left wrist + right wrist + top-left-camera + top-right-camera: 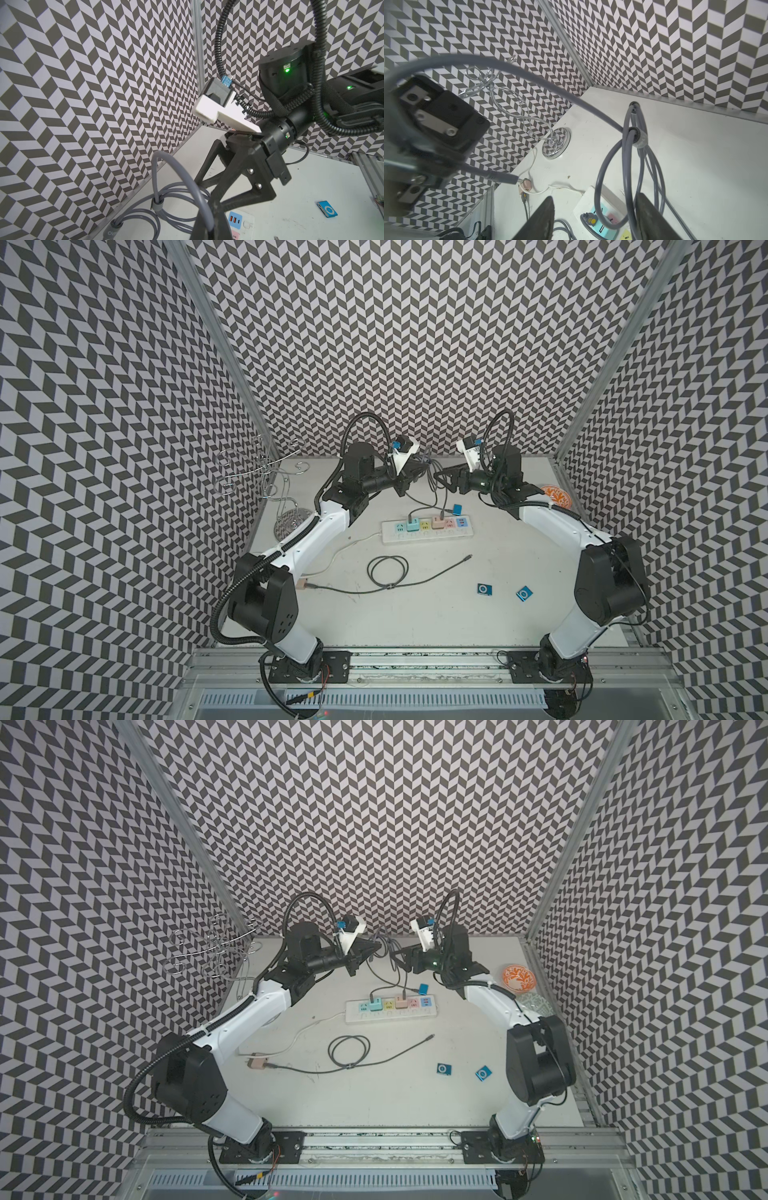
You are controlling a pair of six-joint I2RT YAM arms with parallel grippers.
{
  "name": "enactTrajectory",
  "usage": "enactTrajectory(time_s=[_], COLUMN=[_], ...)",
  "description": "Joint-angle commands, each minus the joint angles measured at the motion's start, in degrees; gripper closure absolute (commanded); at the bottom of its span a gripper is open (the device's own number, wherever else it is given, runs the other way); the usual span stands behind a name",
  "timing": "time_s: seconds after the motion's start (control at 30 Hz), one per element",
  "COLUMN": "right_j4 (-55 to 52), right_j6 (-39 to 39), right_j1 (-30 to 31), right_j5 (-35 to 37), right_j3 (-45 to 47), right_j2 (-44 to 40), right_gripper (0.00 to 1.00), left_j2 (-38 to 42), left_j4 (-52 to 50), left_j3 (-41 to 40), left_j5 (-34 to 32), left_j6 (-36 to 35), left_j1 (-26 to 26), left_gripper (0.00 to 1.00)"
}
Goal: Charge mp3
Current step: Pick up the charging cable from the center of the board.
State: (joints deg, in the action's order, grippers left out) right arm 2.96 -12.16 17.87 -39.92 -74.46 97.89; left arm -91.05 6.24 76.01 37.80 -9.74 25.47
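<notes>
The left hand is clenched on the grey charging cable, lifted above the back of the surface. The right hand is released, jaws spread around hanging loops. Two blue mp3 players lie near the front, a third player beside the power strip. The cable looks limp and springy, best held at its stiff plug. The players look light and slick, so pinch the edges

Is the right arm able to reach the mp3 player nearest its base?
Probably yes: the mp3 player lies uncovered on bare table; the right gripper is open, with grey cable between its jaws.
</notes>
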Motion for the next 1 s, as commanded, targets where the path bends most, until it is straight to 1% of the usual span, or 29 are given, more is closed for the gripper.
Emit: enactTrajectory(time_s=[0.0, 0.03, 0.1, 0.17, 0.23, 0.33, 0.43, 0.57, 0.67, 0.8, 0.87, 0.93, 0.97], right_j4=[1.9, 2.2, 3.2, 5.5, 3.7, 0.7, 0.4, 0.4, 0.6, 0.4, 1.7, 2.8, 3.1], right_j6=[2.4, 1.9, -1.3, -4.8, -3.7, -1.8, -1.6, 0.0, 4.8, 9.1, 10.7, 10.7, 10.3], right_j1=[-0.8, -1.1, -2.5, -4.1, -4.3, -4.3, -4.4, -4.1, -2.6, -0.1, 1.9, 2.8, 2.9], right_j5=[2.4, 2.1, 1.1, 0.1, 1.9, 6.3, 8.5, 6.0, 5.4, 7.7, 11.5, 13.6, 13.4], right_j3=[-1.1, -1.0, -1.0, -0.2, -0.5, -0.6, 0.2, 0.3, 2.5, 6.7, 9.3, 10.7, 10.8], right_j2=[2.5, 2.7, 3.1, 3.5, 3.6, 3.5, 2.9, 2.0, -0.6, -3.4, -4.3, -4.2, -3.9], right_gripper=[0.45, 0.48, 0.58, 0.62, 0.62, 0.59, 0.56, 0.56, 0.55, 0.55, 0.55, 0.55, 0.56], left_j2=[1.8, 1.9, 1.7, 1.6, 1.8, 2.6, 2.8, 2.4, 1.5, 0.1, -0.3, -0.6, -0.8], left_j4=[-1.8, -2.2, -3.3, -3.8, -3.7, -3.6, -3.7, -4.4, -4.9, -5.2, -5.1, -5.0, -5.0], left_j3=[1.6, 1.7, 2.3, 2.5, 2.3, 2.1, 1.9, 2.0, 2.8, 4.2, 4.7, 5.2, 5.3], left_j5=[1.5, 1.1, 0.5, 0.1, 0.2, 0.0, 0.0, 0.1, 0.1, 0.3, 0.7, 0.9, 1.1], left_j6=[-1.7, -1.9, -2.0, -1.5, -0.9, -0.8, -0.2, 0.2, 1.2, 2.4, 2.7, 3.0, 3.1], left_j1=[0.1, 0.1, -0.1, -0.6, -1.1, -1.7, -2.5, -3.1, -3.5, -3.6, -3.7, -3.7, -3.6], left_gripper=[1.0, 1.0, 1.0, 1.0, 1.0, 1.0, 1.0, 1.0, 1.0, 1.0, 1.0, 1.0, 1.0])
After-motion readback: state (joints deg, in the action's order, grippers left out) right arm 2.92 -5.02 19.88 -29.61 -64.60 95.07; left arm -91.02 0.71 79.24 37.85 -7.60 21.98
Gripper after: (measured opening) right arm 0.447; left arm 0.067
